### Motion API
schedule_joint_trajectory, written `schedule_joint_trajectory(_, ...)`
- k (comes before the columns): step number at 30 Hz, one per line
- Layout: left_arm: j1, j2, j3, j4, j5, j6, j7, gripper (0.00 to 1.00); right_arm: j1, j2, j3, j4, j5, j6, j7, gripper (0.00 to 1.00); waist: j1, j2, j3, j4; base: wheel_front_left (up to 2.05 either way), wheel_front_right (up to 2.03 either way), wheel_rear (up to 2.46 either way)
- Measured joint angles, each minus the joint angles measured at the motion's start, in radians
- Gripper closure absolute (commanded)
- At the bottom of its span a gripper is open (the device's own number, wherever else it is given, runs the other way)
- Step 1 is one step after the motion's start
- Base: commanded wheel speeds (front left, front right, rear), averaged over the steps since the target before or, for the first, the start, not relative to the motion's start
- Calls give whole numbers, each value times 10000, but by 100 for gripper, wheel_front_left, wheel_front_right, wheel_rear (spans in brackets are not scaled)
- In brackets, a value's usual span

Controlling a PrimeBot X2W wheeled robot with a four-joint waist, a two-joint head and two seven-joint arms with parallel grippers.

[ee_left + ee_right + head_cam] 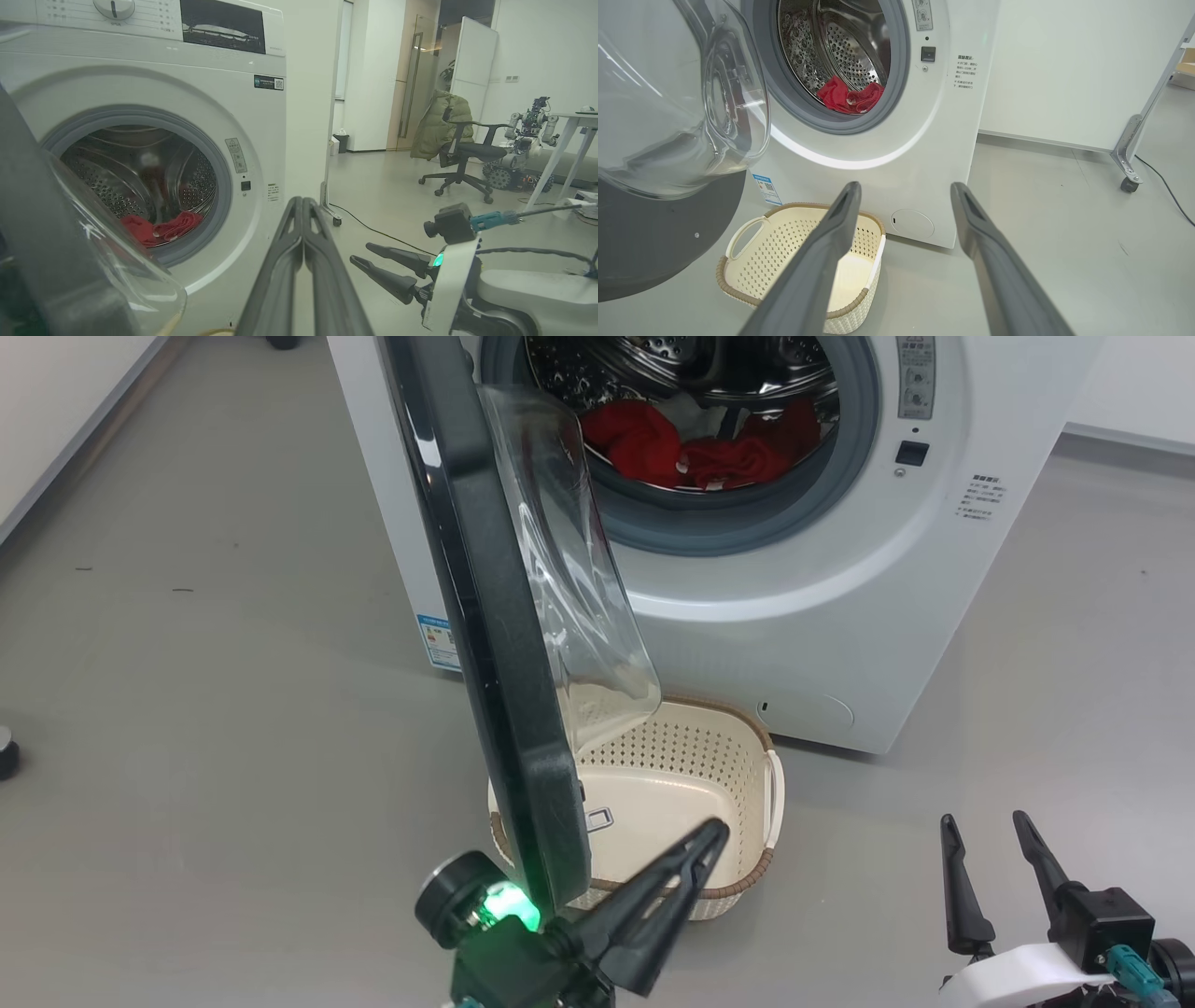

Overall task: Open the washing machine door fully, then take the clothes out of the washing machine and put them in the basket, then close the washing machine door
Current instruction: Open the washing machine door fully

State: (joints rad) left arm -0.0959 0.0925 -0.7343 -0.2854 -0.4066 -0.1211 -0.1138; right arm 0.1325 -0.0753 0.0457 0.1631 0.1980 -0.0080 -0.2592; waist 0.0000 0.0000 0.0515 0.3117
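Clothes [653, 443] look soft, light and floppy; pinch a raised red fold. Left gripper [714, 831] is pressed together beside the door [504, 663]; right gripper [985, 821] spread.

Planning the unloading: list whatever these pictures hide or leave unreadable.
Head view: the round glossy black door and dark-fingered left gripper hide part of the cream perforated basket.
Head view: the top edge crops the steel drum; unclear how many bright red clothes.
Right wrist view: printed label on the white washer, too small to read.
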Motion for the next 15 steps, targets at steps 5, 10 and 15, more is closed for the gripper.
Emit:
schedule_joint_trajectory(5, 164, 240, -301, 512, -163, 0, 495, 100, -15, 12, -6, 13, -111, 102, 0, 0, 0, 0, 93, 45, 0, 0, 0)
schedule_joint_trajectory(10, 272, 410, -253, 1172, -345, 0, 853, 100, -25, 31, -35, 29, -159, 161, 0, 0, 0, 0, 159, 63, 0, 0, 0)
schedule_joint_trajectory(15, 284, 414, 280, 1590, -343, 31, 874, 100, -84, 48, -59, 59, -213, 245, 0, 0, 0, 0, 241, 74, 0, 0, 0)
